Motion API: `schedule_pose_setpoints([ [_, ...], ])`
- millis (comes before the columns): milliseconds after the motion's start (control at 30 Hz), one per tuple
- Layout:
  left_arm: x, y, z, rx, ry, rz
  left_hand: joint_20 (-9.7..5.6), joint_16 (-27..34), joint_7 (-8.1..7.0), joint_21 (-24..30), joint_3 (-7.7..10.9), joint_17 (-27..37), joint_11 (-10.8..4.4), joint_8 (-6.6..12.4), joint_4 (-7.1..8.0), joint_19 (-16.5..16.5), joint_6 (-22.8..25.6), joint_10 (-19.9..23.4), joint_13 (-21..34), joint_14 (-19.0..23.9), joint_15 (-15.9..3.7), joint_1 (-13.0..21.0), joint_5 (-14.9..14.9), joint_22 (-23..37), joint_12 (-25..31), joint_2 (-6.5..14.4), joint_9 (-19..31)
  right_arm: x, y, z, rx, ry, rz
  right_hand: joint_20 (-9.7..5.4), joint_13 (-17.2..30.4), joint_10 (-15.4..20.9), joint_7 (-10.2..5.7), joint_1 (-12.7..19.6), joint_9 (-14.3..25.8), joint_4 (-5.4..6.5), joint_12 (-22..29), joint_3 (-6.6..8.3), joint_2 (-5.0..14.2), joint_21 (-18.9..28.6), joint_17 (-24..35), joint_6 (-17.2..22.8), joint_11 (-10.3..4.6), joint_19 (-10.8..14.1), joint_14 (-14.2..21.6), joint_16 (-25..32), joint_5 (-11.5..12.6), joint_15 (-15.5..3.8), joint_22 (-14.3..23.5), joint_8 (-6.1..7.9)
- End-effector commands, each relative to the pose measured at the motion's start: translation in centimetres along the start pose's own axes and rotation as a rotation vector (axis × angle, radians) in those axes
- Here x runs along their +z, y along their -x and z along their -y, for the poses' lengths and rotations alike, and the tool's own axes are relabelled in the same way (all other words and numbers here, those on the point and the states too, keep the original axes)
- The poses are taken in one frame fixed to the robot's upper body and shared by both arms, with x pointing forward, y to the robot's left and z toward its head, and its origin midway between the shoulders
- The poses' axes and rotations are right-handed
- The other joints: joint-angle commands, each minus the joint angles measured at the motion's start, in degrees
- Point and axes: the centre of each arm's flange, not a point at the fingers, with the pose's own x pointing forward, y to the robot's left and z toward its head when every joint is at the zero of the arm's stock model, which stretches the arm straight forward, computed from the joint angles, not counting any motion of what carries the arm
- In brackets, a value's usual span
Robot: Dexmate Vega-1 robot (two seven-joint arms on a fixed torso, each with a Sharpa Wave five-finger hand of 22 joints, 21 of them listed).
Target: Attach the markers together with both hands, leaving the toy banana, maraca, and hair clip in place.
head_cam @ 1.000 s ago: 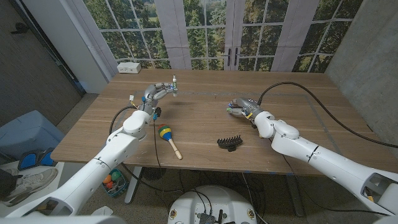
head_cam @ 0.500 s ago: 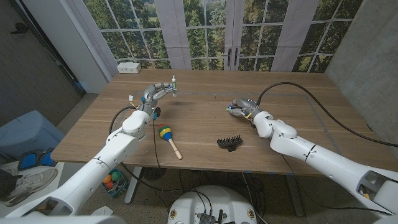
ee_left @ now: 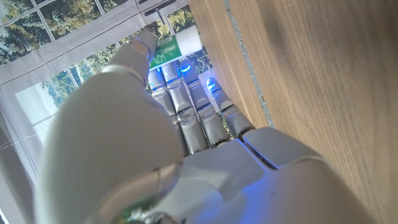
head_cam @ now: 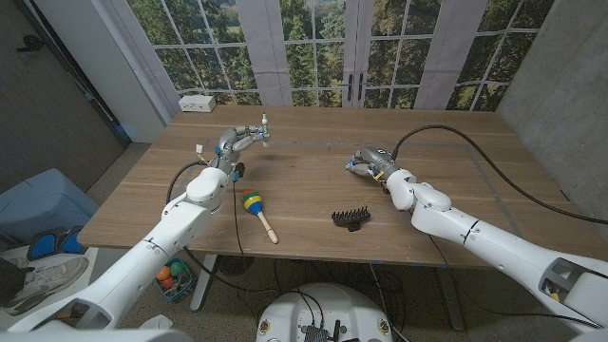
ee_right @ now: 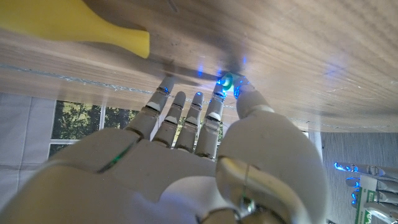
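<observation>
My left hand is raised over the table's far left and pinches a white marker with a green label, upright between thumb and fingers. My right hand is down on the table right of centre, fingers curled. Its thumb and a finger close on the green end of a second marker lying on the wood. The yellow toy banana lies under the right hand. The maraca, with its coloured head and wooden handle, lies near the front left. The black hair clip lies at the front centre.
Black cables run across the table's right side and down from the left arm. A white box sits at the table's far left corner. Windows stand behind the table.
The right hand has edged slightly left over the marker on the table. The left hand stays raised with its marker, almost still.
</observation>
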Motion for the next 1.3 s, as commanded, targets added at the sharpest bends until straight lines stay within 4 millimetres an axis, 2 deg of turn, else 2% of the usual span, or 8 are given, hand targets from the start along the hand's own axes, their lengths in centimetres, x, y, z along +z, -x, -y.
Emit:
schedule_pose_setpoints([
  [33,-0.1,-0.1,0.1,-0.001,-0.001,-0.004,-0.05,-0.2,-5.16,0.4,0.21,0.1,-8.38,0.27,0.28,-0.1,5.0,8.7,20.0,0.2,-8.17,1.6,0.4,0.2,0.0,2.2,8.8,-0.1,0.1,-0.5,-0.037,0.01,0.029,-0.43,0.3,1.4,2.3,1.5,2.2,-0.03,0.5,-0.28,-0.04,0.7,0.5,6.9,-0.58,0.9,0.8,0.8,0.1,-7.6,0.3,2.04],
  [167,-0.1,-0.1,0.2,0.0,-0.004,-0.004,-0.04,-0.2,-5.21,0.5,0.18,0.2,-8.38,0.24,0.29,-0.1,4.9,8.7,20.0,0.2,-8.17,1.6,0.4,0.2,0.0,2.2,8.8,-0.1,0.2,-0.4,-0.057,0.003,0.043,-0.86,0.4,2.1,2.03,2.2,2.1,-0.01,0.7,-0.47,0.06,0.9,0.7,7.6,-1.22,1.4,1.2,1.2,0.1,-8.29,0.3,2.35],
  [400,0.0,-0.2,0.3,-0.001,-0.01,0.0,-0.03,-0.3,-5.14,0.5,0.15,0.3,-8.38,0.27,0.3,-0.1,4.9,8.7,20.2,0.2,-8.17,1.6,0.4,0.2,0.0,2.2,8.9,-0.1,0.7,0.4,-0.125,0.002,0.068,-1.34,0.6,3.0,1.95,2.6,2.0,0.21,1.0,-0.88,0.15,1.2,1.1,7.5,-1.31,2.1,1.9,1.9,0.0,-9.04,0.4,2.36],
  [833,0.1,-0.6,0.6,-0.003,-0.031,0.01,0.09,-0.3,-5.14,0.6,0.13,0.4,-8.38,0.3,0.36,-0.2,4.6,8.6,20.5,0.3,-8.18,1.6,0.5,0.2,-0.1,2.4,9.2,0.1,1.4,2.2,-0.232,0.037,0.101,-2.05,0.7,3.4,1.81,3.2,2.1,0.37,1.1,-1.39,0.49,1.5,1.7,7.5,-1.88,2.6,2.4,2.6,-0.1,-9.6,0.5,2.46],
  [1133,0.1,-0.8,0.8,-0.003,-0.037,0.013,0.16,-0.2,-5.16,0.7,0.09,0.6,-8.34,0.38,0.43,-0.2,4.5,8.8,20.8,0.5,-8.18,1.6,0.5,0.2,0.1,2.6,9.5,0.2,1.9,3.2,-0.288,0.055,0.118,-2.4,0.7,3.8,2.64,4.1,2.1,0.21,1.1,-1.7,0.64,1.8,2.1,7.7,-2.5,2.9,2.5,3.1,-0.2,-9.89,0.5,2.61],
  [1300,0.2,-0.9,1.0,-0.005,-0.055,0.015,0.16,-0.2,-5.17,0.7,0.04,0.7,-8.34,0.45,0.43,-0.1,4.6,8.9,20.9,0.6,-8.18,1.6,0.5,0.1,0.2,2.7,9.6,0.4,2.2,4.0,-0.313,0.08,0.131,-2.59,0.7,3.8,2.07,4.4,2.1,0.23,1.1,-1.94,0.64,1.8,2.3,7.4,-2.76,2.9,2.5,3.2,-0.3,-9.86,0.6,2.51],
])
